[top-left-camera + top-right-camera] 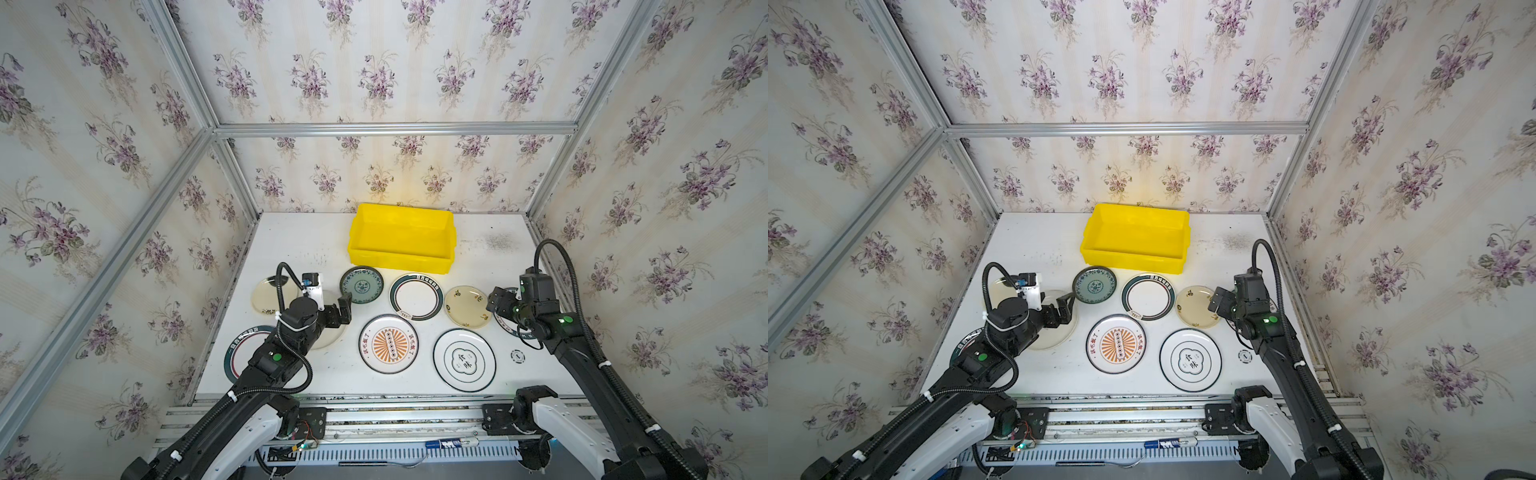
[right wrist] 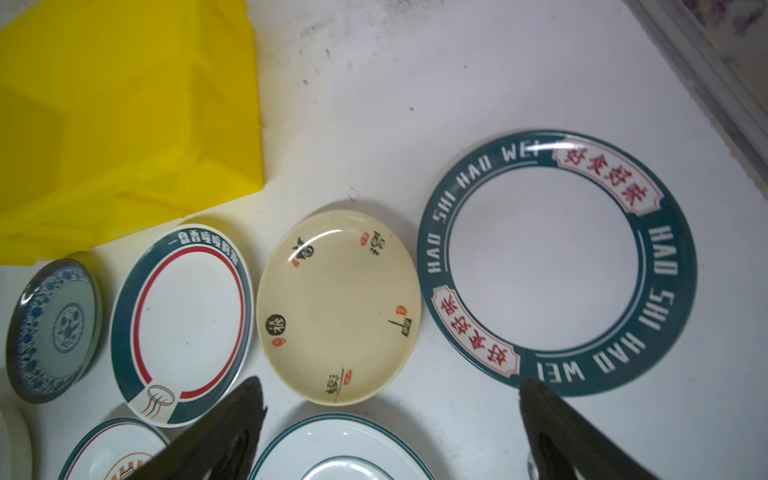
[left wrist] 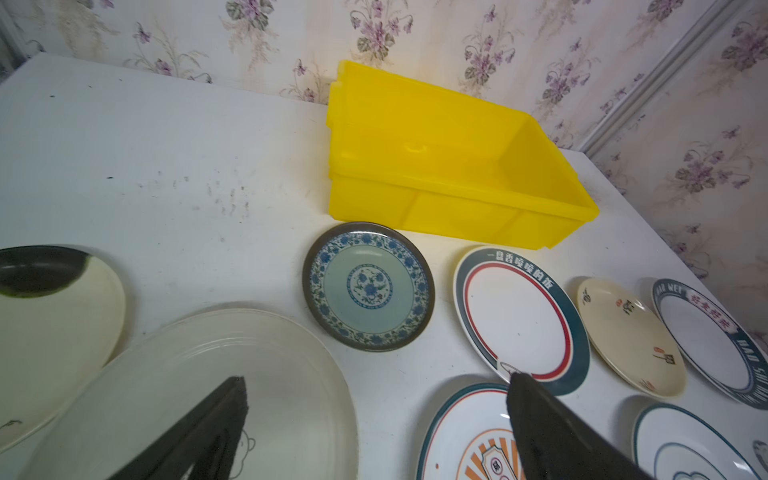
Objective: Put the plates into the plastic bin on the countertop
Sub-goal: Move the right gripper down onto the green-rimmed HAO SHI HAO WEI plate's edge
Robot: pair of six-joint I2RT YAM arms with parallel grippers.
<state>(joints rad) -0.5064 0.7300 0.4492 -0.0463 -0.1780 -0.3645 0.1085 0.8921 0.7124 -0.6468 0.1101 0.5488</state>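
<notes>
The yellow plastic bin stands with nothing in it at the back of the white countertop. Several plates lie flat in front of it: a teal floral one, a red-ringed green-rimmed one, a cream one, a sunburst one and a cloud-marked one. My left gripper hangs open over the edge of a big pale plate. My right gripper is open too, between the cream plate and a "HAO WEI" plate. Neither holds anything.
More plates lie at the left: a cream one and a green-rimmed one partly under the left arm. A small round token sits at the front right. Aluminium rails and wallpapered walls close in the countertop.
</notes>
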